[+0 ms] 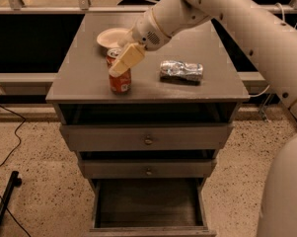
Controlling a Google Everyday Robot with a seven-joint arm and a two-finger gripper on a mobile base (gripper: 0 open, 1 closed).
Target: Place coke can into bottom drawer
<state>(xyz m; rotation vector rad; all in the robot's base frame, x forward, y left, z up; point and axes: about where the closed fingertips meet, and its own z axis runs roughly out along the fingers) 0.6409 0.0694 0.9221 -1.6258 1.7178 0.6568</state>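
The coke can [120, 79], red-orange with a silver top, stands upright on the grey cabinet top [84, 80], near its front edge and left of centre. My gripper [124, 60] comes down from the upper right on the white arm [212, 9]. Its cream tip lies across the can's upper part and hides part of the rim. The bottom drawer [150, 229] is pulled out under the two shallower drawers. Its dark inside shows nothing in it.
A crushed silver can [181, 71] lies to the right of the coke can. A white bowl [111, 36] sits behind it. The top drawer [147, 138] and middle drawer [148, 169] have round knobs. A cable and a black stand leg [5, 201] lie on the floor at left.
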